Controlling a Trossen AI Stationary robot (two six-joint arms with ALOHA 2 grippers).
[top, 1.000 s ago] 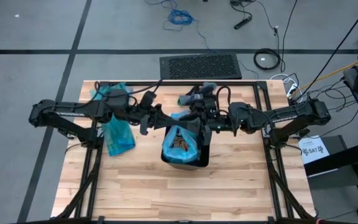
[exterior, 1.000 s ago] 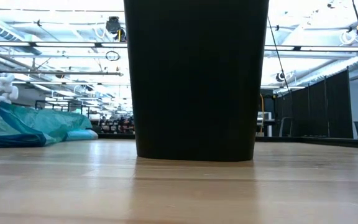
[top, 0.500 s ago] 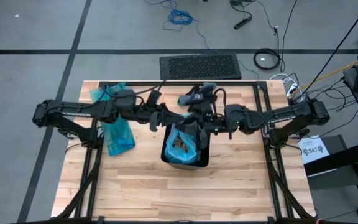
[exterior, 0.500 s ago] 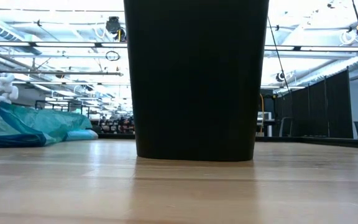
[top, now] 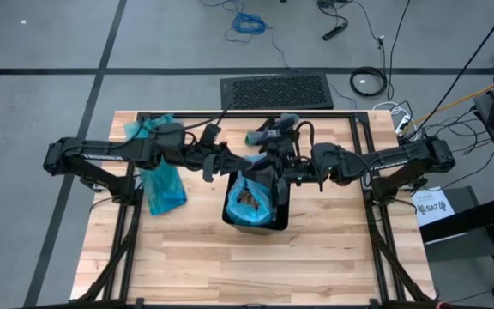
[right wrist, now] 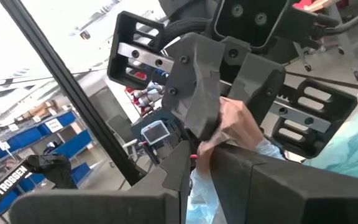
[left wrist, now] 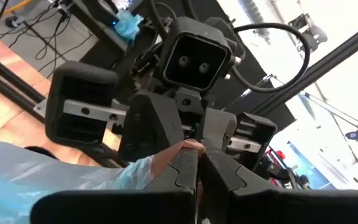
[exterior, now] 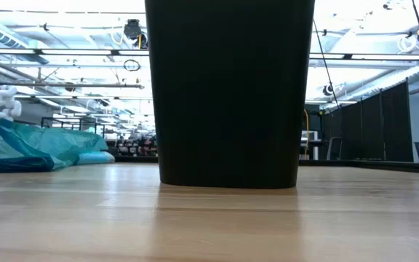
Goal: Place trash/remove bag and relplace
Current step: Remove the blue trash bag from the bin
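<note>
A black bin [top: 276, 216] stands mid-table and fills the low view as a dark block [exterior: 228, 94]. A light blue bag [top: 238, 189] lines it, with brown and white trash [top: 250, 199] inside. My left gripper [top: 247, 163] and right gripper [top: 276, 170] meet tip to tip above the bin's far rim, the left one shut on the bag's top, the right one part open. In the left wrist view my left gripper [left wrist: 199, 167] faces the right one; the right wrist view shows my right gripper [right wrist: 201, 163] facing the left one. My left gripper pinches the bag's gathered top edge [left wrist: 180, 149] between its two fingers, reaching level from the table's left. The film runs from the fingers down toward the bin. My right gripper has the same gathered top [right wrist: 202, 179] between its two part-open fingers, coming about level from the table's right. The rest of the bag hangs below into the bin.
One other blue bag lies on the table's left part [top: 163, 190]; the low view shows it. Grey-blue items [top: 271, 130] lie beyond the bin. The near half of the wooden table [top: 247, 266] is bare.
My left gripper has stayed almost where it was, by the right gripper above the bin. The bag's open mouth has drawn narrower. The bin has stayed where it was.
</note>
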